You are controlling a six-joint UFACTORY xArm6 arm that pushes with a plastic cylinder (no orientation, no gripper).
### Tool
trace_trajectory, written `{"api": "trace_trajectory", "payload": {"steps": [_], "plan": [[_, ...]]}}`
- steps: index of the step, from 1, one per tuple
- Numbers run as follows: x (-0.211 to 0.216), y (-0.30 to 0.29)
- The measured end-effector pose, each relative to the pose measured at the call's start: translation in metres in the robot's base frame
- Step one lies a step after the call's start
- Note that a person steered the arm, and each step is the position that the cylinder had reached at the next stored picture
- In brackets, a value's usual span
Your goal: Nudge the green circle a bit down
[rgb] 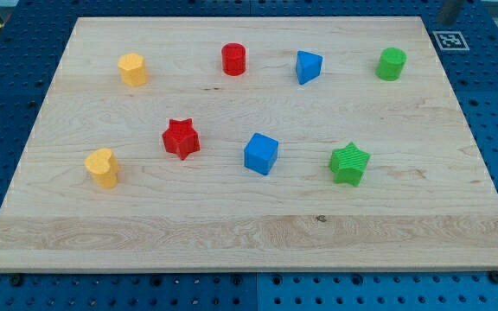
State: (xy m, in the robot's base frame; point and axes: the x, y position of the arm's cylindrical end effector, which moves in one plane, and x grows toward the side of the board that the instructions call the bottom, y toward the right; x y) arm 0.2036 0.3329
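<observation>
the green circle stands near the top right corner of the wooden counter, well apart from the green star below it. just to its left along the top row sit a blue triangular block, a red cylinder and a yellow hexagon. the lower row holds a yellow block, a red star and a blue cube. my tip shows at the top right edge of the view, past the corner of the counter and off to the side of the blocks.
</observation>
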Motion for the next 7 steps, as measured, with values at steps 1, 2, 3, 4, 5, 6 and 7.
{"api": "trace_trajectory", "payload": {"steps": [1,2,3,4,5,6,7], "plan": [[-0.001,0.000],[-0.001,0.000],[-0.001,0.000],[0.000,-0.003],[0.017,-0.032],[0.032,-0.060],[0.045,-0.078]]}}
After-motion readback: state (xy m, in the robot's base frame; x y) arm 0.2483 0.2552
